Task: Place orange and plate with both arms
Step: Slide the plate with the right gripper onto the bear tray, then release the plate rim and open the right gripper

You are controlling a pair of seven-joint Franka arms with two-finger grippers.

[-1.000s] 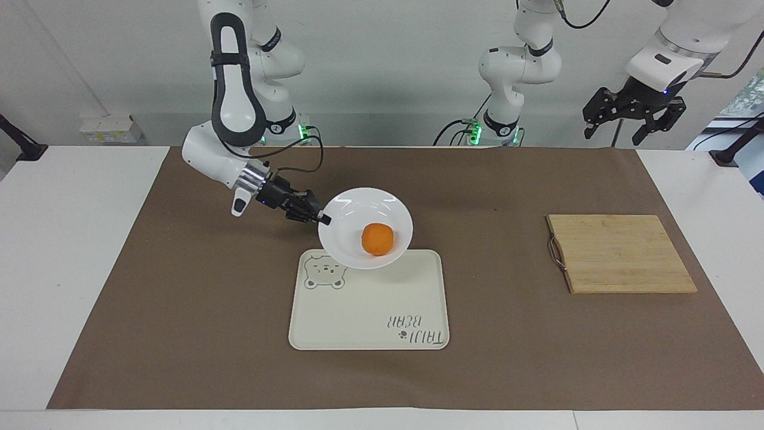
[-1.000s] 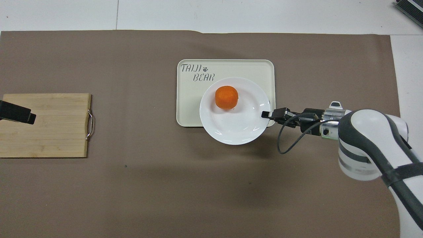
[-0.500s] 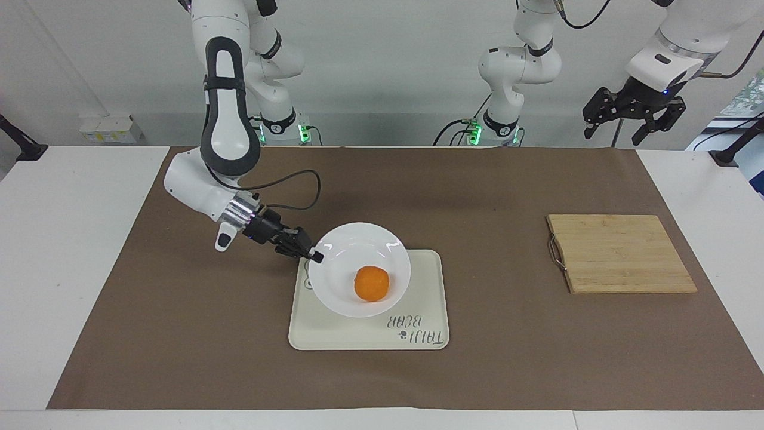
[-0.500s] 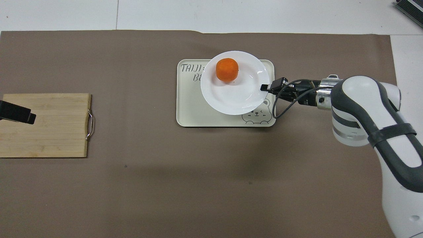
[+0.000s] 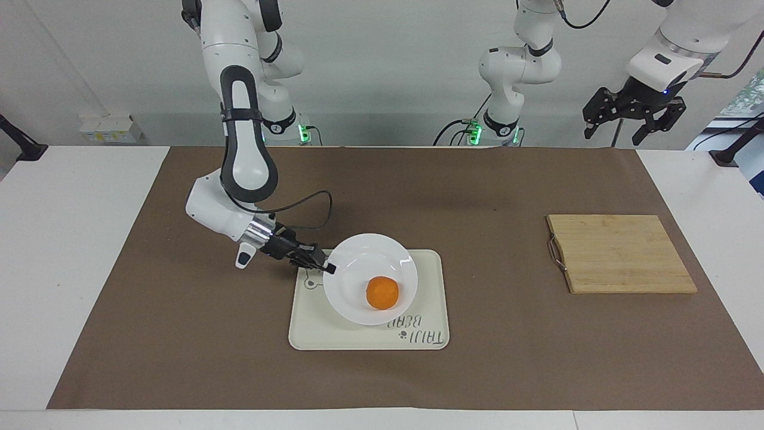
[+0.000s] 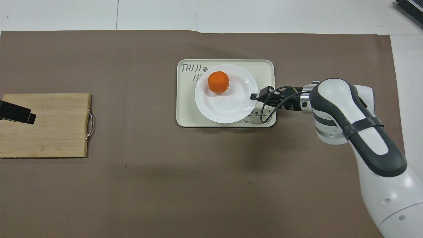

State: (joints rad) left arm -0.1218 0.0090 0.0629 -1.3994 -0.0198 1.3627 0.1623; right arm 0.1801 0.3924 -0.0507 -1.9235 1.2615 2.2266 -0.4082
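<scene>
Over the cream tray [image 5: 310, 334] at mid-desk, the right gripper [image 5: 327, 268] has its fingers [image 6: 253, 96] pinched shut on the rim of the plate [image 5: 358, 254], at the plate's edge toward the right arm's end of the desk. The plate sits low over the tray, covering most of its middle and part of the lettering; whether it rests on the tray cannot be told. The orange [image 5: 382, 292] lies in the plate, off centre toward the tray's edge farther from the robots. Compared with a second ago, the plate has come down from a raised, tilted pose over the tray's robot-side edge to a lower one over the tray's interior, and the right arm [image 5: 242, 149] has lowered with it. The left gripper [image 5: 632, 113] hangs with fingers spread wide and empty, high above the cutting board at the left arm's end, unchanged, waiting. The wooden cutting board [image 5: 621, 253] lies on the brown mat [image 5: 179, 334] toward the left arm's end, unmoved.
</scene>
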